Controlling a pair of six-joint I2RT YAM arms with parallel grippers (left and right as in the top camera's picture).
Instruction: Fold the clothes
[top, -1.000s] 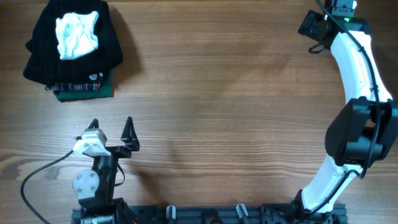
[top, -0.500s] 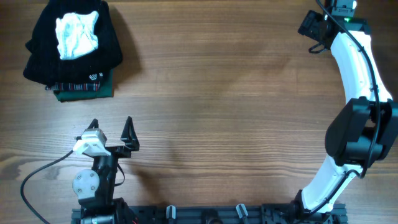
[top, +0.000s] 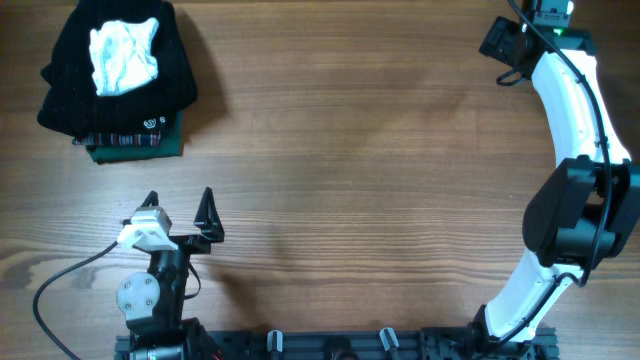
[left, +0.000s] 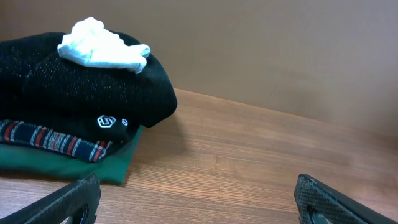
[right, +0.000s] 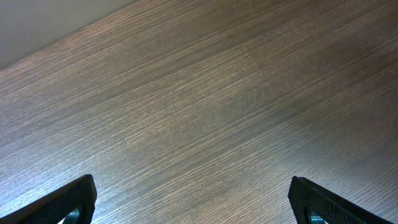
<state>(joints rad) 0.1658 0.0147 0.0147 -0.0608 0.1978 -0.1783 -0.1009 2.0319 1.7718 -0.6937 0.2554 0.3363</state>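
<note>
The clothes (top: 124, 56) are one small, crumpled pale blue-white garment lying on top of a stack at the table's far left corner. The left wrist view shows the clothes (left: 102, 50) at upper left. My left gripper (top: 178, 196) stands near the front edge, well short of the stack, open and empty. Its fingers (left: 74, 199) frame bare wood in the left wrist view. My right gripper (right: 196, 202) is open over bare tabletop with nothing between its fingers. From overhead the right gripper (top: 508, 48) sits at the far right corner, far from the clothes.
Under the clothes lies a black knit garment (top: 115, 95), and beneath that a dark green garment with plaid trim (top: 130, 146). The wooden table (top: 350, 180) stretches between the arms. The right arm's white links (top: 570, 110) curve along the right edge.
</note>
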